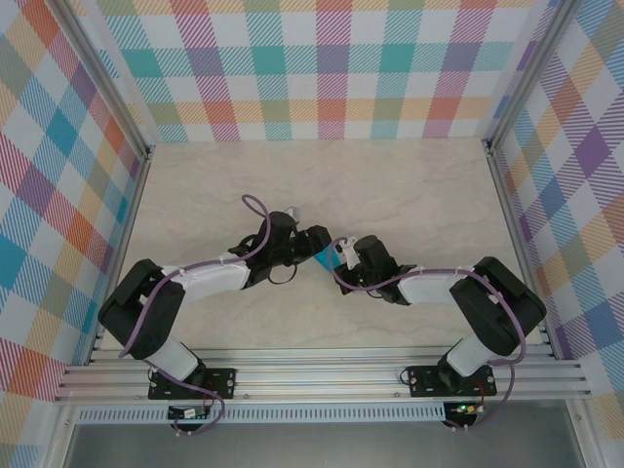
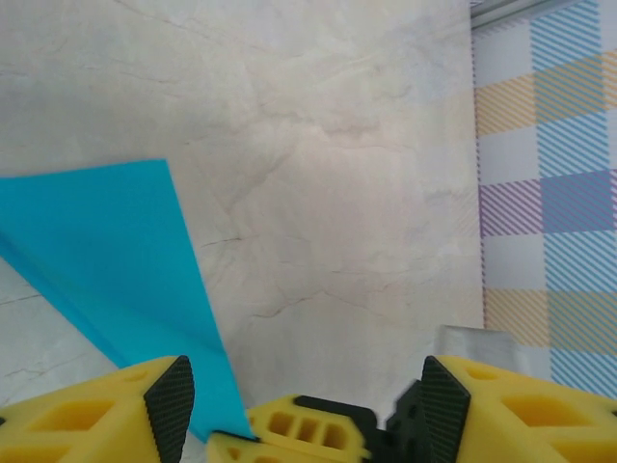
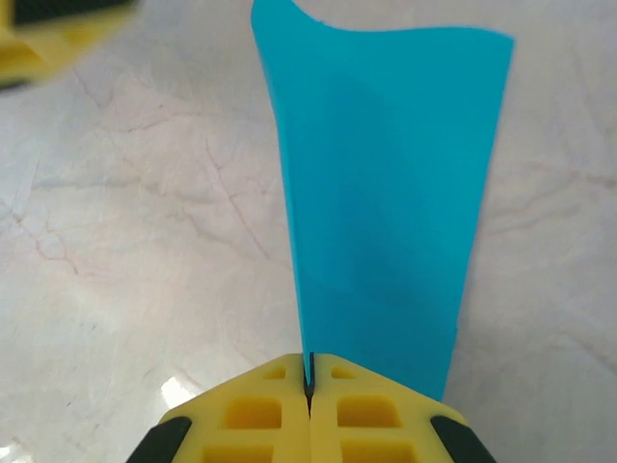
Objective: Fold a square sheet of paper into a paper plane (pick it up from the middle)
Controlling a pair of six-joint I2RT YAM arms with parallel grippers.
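The teal-blue paper is folded over into a narrow, standing shape at the middle of the table, between the two arms. My right gripper is shut on its near edge, and the paper rises away from the yellow fingers, widening to a curled far end. My left gripper stands open with its black pads wide apart. The right gripper's yellow fingertips sit between those pads, and the paper spreads off to the left. In the top view the left gripper faces the right gripper.
The pale marble-patterned table is walled on three sides by checked panels. An aluminium rail runs along the near edge, where both arm bases are bolted. A checked wall stands to the right in the left wrist view.
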